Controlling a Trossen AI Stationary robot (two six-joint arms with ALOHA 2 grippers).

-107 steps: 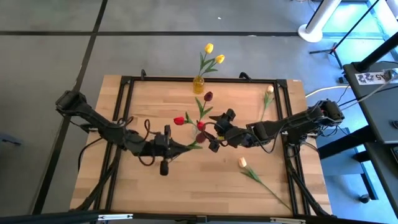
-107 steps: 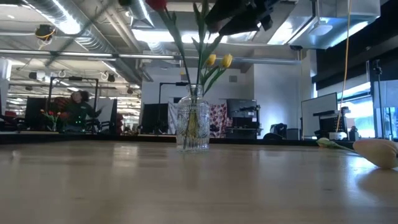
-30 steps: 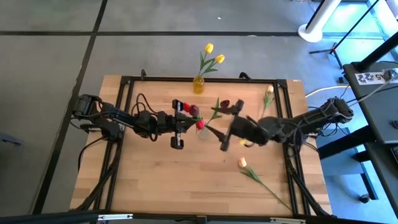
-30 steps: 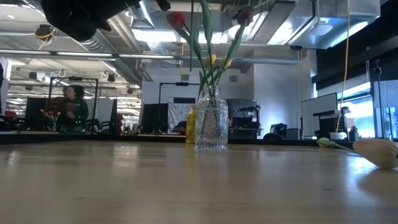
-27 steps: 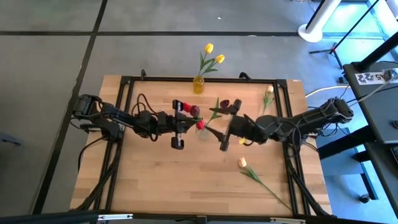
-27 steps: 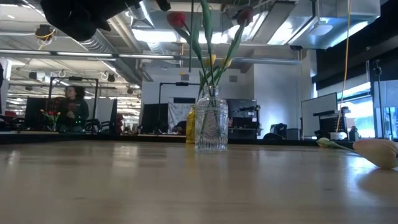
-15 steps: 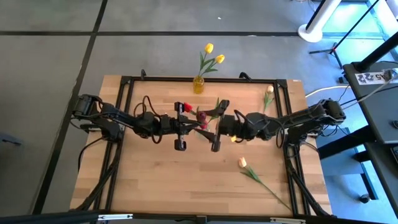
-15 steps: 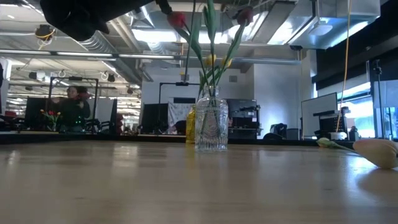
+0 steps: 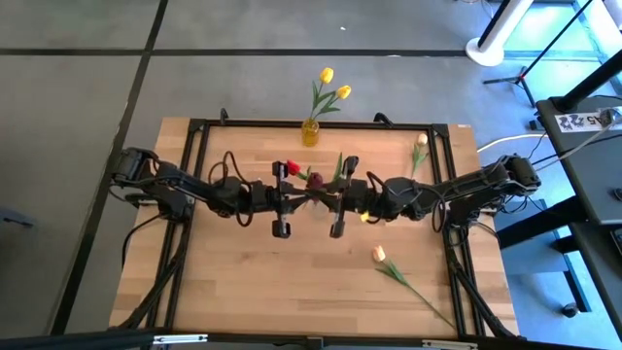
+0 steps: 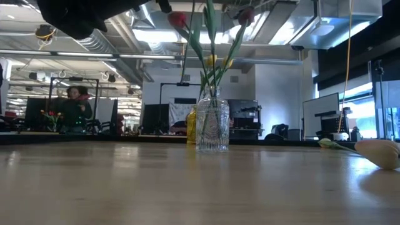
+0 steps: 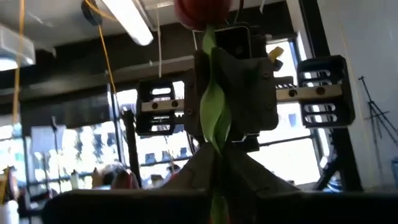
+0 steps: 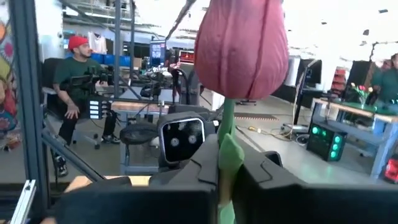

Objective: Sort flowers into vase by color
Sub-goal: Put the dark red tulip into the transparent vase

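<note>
Between the two grippers, over mid-table, we find the change: the right gripper (image 9: pixel 338 199), spread wide a second ago, has clamped a maroon tulip's (image 12: pixel 241 46) stem. Opposite, the left gripper (image 9: pixel 280 199) pinches the same stem (image 11: pixel 214 118). The tulip is held in the air above the clear vase (image 10: pixel 212 128); we judge regrouping under way.

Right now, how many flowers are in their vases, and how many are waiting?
Done: two yellow tulips stand in the yellow vase, and red tulips stand in the clear vase. In hand: the right gripper is shut on a maroon tulip, facing the left gripper. Left: two cream tulips lie on the table.
</note>
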